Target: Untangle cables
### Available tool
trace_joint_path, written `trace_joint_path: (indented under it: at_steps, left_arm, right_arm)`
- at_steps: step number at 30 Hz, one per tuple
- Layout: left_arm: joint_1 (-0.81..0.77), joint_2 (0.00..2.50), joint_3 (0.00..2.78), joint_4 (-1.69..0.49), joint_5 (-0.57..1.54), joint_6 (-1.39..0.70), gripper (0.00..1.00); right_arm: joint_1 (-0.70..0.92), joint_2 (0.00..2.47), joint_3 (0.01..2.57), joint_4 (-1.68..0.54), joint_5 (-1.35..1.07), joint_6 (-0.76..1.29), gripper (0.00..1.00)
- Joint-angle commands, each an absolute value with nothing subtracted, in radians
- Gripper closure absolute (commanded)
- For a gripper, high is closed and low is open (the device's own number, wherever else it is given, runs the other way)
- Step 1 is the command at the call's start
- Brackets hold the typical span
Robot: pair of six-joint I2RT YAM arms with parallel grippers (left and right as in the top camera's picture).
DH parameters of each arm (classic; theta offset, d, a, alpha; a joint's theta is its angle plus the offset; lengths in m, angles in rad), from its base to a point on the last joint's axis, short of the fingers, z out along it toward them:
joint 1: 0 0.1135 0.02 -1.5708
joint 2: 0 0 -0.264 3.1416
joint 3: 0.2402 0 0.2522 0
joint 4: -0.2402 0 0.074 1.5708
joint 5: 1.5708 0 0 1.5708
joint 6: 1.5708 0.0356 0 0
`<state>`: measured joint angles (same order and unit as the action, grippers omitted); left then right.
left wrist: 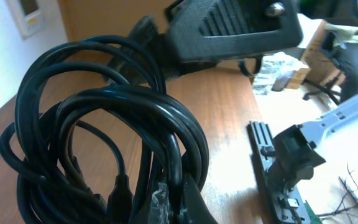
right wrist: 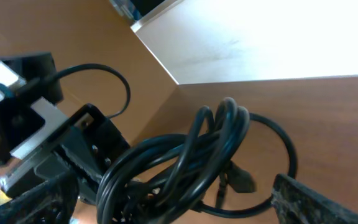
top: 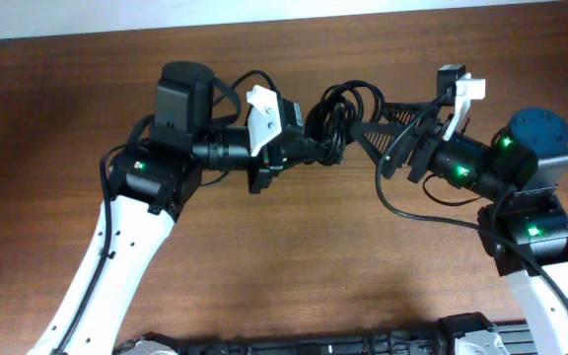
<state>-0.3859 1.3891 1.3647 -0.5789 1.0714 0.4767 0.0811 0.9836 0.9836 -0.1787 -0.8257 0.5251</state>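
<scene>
Cables [left wrist: 110, 143], bunched in tangled loops, are held in the air toward the table's [top: 264, 256] 12 o'clock edge. Left gripper [top: 314, 146] is clamping them from 9 o'clock. Right gripper [top: 365, 128] is gaping wide at 3 o'clock.

We see cables [left wrist: 104, 155] sheathed in smooth glossy black plastic; table [top: 314, 256] brown wood grain, satin sheen; right gripper [top: 363, 120] fingers [right wrist: 319, 200] matt black plastic, rough texture; wrist bracket [top: 264, 116] white plastic.
</scene>
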Motion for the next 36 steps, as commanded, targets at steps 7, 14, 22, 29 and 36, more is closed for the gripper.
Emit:
trace_joint_path:
  at_steps: [7, 14, 22, 29, 36]
  left_arm:
    - [-0.383, 1.357, 1.368, -0.547, 1.067, 0.577, 1.00]
    - [-0.383, 1.357, 1.368, -0.555, 1.065, 0.577, 0.90]
    - [-0.383, 1.357, 1.368, -0.575, 0.960, 0.573, 0.53]
    - [-0.384, 1.369, 1.368, -0.697, 0.960, 0.418, 0.01]
    - [-0.418, 1.454, 1.368, -0.652, 0.920, 0.093, 0.01]
  right_arm:
    - [0.076, 0.982, 1.001, -0.179, -0.862, 0.588, 0.91]
    - [0.076, 0.982, 1.001, -0.184, -0.861, 0.588, 0.96]
    - [0.025, 0.982, 1.001, -0.219, -0.847, 0.581, 0.96]
    - [-0.012, 0.982, 1.001, -0.307, -0.715, 0.643, 0.96]
    - [0.006, 0.982, 1.001, -0.307, -0.643, 0.693, 0.96]
